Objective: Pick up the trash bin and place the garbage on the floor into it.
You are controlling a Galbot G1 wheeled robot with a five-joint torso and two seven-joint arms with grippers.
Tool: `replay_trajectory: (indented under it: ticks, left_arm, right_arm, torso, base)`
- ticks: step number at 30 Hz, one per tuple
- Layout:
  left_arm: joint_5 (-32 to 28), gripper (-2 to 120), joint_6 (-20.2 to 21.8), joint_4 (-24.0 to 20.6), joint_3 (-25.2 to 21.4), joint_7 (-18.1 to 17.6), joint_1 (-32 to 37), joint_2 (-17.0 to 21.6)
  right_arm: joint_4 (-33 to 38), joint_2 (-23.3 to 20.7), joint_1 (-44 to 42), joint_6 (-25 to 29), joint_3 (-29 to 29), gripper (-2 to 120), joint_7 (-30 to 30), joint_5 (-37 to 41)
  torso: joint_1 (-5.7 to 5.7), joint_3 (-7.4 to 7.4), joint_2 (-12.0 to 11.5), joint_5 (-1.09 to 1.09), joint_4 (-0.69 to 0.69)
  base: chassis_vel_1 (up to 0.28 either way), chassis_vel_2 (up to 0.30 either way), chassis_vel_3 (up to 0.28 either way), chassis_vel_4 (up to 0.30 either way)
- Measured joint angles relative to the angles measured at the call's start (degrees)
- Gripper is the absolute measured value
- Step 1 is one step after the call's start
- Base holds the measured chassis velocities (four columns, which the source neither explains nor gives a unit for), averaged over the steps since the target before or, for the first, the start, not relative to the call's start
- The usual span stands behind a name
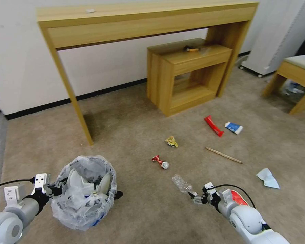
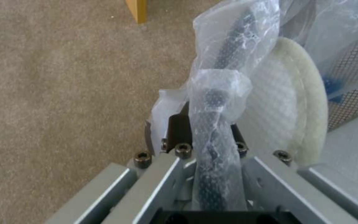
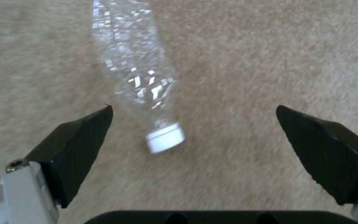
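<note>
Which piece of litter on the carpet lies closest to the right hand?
The clear bottle, lying just ahead of the open right hand. The crushed red can, wooden stick and light-blue mask lie farther off.

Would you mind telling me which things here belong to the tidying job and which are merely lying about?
Job:
- round black bag-lined trash bin, gripped by left tool
- clear plastic bottle, before open right tool
- crushed red can
- yellow wrapper
- red wrapper
- blue-white cup
- wooden stick
- light-blue mask

Lying about:
- tall wooden console table
- low wooden side table
- wooden stool
</note>
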Motion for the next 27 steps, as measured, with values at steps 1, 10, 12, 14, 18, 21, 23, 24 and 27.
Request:
replay_trajectory:
  ticks: [1,10,12,14,18,21,23,24,27]
  left_arm:
    - [0.05,0,0.0,0.0,0.0,0.03,0.03,-0.04]
    - [0.74,0,0.0,0.16,0.45,0.7,-0.16,-0.13]
    - [0.91,0,0.0,0.16,0.46,1.05,-0.14,-0.12]
    - [1.05,0,0.0,0.16,0.49,1.24,-0.14,-0.12]
    - [0.99,0,0.0,0.16,0.49,1.35,-0.15,0.03]
    - [0.88,0,0.0,0.26,0.46,1.36,-0.29,0.15]
    - [0.87,0,0.0,0.33,0.46,1.36,-0.34,0.16]
    - [0.87,0,0.0,0.34,0.45,1.36,-0.34,0.16]
    - [0.86,0,0.0,0.34,0.46,1.36,-0.3,0.14]
  right_arm:
    - [-0.81,0.3,0.86,-0.07,-0.26,100,0.12,-0.2]
    - [-9.51,3.94,8.55,2.94,-3.26,100,-3.49,-1.58]
    - [-10.81,4.51,9.51,3.75,-3.45,100,-4.81,-1.91]
    - [-13.13,5.52,11.0,4.67,-3.87,100,-6.56,-2.25]
    - [-16.05,6.73,12.05,5.28,-4.28,100,-7.23,-3.3]
    - [-17.58,7.37,12.43,5.85,-4.59,100,-7.64,-3.86]
    - [-18.28,7.74,12.64,6.17,-4.71,99,-7.74,-4.17]
    - [-18.79,8.03,12.86,6.41,-4.75,96,-7.82,-4.4]
    - [-19.69,8.55,13.19,6.83,-4.76,86,-8.26,-4.66]
  torso:
    - [0.0,0.0,0.0,0.0,0.01]
    - [0.01,0.0,0.0,0.0,0.0]
    - [0.01,0.0,0.0,0.0,0.0]
    - [0.01,0.0,0.0,-0.01,0.0]
    - [0.01,0.0,0.0,0.0,-0.01]
    - [0.01,0.0,0.0,0.0,-0.02]
    - [0.01,0.0,0.0,0.0,-0.02]
    - [0.0,0.0,0.0,0.0,-0.01]
    - [0.01,0.0,0.0,-0.01,-0.01]
  base:
    - [0.0,0.0,0.0,0.0]
    - [0.0,0.0,0.0,0.0]
    - [0.0,0.0,0.0,0.0]
    - [0.0,0.0,0.0,0.0]
    - [0.0,0.0,0.0,0.0]
    - [0.0,0.0,0.0,0.0]
    - [0.0,0.0,0.0,0.0]
    - [0.0,0.0,0.0,0.0]
    - [0.0,0.0,0.0,0.0]
